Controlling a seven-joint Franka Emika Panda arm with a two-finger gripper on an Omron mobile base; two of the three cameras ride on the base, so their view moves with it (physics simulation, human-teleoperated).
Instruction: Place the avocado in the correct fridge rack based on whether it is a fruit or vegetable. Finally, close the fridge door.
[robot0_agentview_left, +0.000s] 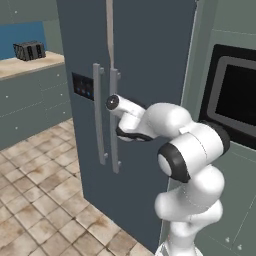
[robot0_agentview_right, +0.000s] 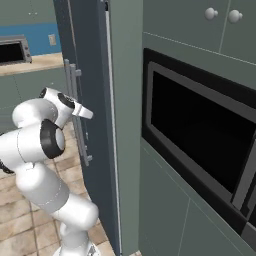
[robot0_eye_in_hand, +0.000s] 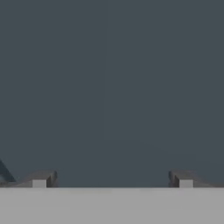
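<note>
The fridge door (robot0_agentview_left: 150, 75) (shut flat) blocks the gripper (robot0_eye_in_hand: 112, 179) directly ahead.

The left base view is looking forward from behind the arm at the fridge door (robot0_agentview_left: 150, 75) front; the right base view is catching that door (robot0_agentview_right: 90, 75) edge-on, beside the wall oven (robot0_agentview_right: 200, 135). The hand view is sitting very near the door (robot0_eye_in_hand: 112, 87), facing it squarely.

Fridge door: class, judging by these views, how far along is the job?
Done, apparently: the fridge door stands shut or nearly so beside its twin. In hand: the open, empty gripper faces the door's grey front, close up. Left: any final push; the avocado's rack cannot be checked.
</note>
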